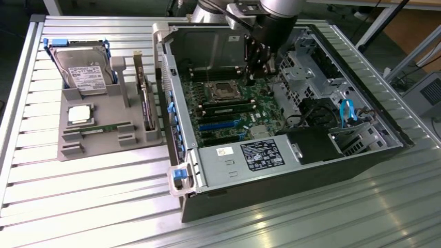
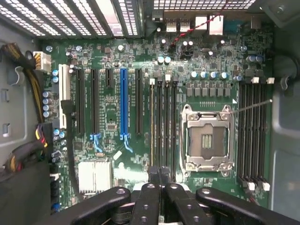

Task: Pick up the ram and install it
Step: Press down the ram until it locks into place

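Wrist view shows me my gripper (image 2: 159, 176) clenched above the motherboard (image 2: 140, 117); apparently the ram (image 1: 107, 127) stands in a slot beside the processor socket.

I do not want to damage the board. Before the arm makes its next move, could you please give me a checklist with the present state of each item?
1. Gripper shut and holding nothing: ok.
2. Ram standing in a slot beside the processor socket: ok.
3. Ram fully pressed in and latched: cannot tell.
4. Gripper clear of the ram's near end: cannot tell, it is very close.
5. Gray tray free of memory sticks: not ok, a green stick lies in it.
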`<state>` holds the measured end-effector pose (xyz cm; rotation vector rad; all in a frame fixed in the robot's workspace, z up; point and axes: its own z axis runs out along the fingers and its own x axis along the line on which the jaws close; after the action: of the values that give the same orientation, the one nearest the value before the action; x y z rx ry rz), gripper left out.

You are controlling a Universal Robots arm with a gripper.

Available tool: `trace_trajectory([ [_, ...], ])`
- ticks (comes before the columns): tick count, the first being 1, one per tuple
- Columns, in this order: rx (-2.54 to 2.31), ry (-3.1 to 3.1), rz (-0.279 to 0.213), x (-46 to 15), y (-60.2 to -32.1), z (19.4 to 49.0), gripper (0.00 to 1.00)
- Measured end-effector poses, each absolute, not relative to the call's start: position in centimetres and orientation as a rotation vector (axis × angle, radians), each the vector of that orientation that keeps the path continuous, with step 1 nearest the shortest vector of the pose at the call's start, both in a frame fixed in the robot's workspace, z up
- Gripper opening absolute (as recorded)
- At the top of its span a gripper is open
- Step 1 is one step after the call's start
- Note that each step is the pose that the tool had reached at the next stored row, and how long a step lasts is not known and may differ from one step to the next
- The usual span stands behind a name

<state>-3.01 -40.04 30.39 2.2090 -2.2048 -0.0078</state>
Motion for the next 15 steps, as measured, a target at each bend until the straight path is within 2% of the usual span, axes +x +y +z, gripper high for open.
trace_trajectory([
  [15,2.209,-2.205,-0.009,-2.1,-40.0,36.3,0.1],
])
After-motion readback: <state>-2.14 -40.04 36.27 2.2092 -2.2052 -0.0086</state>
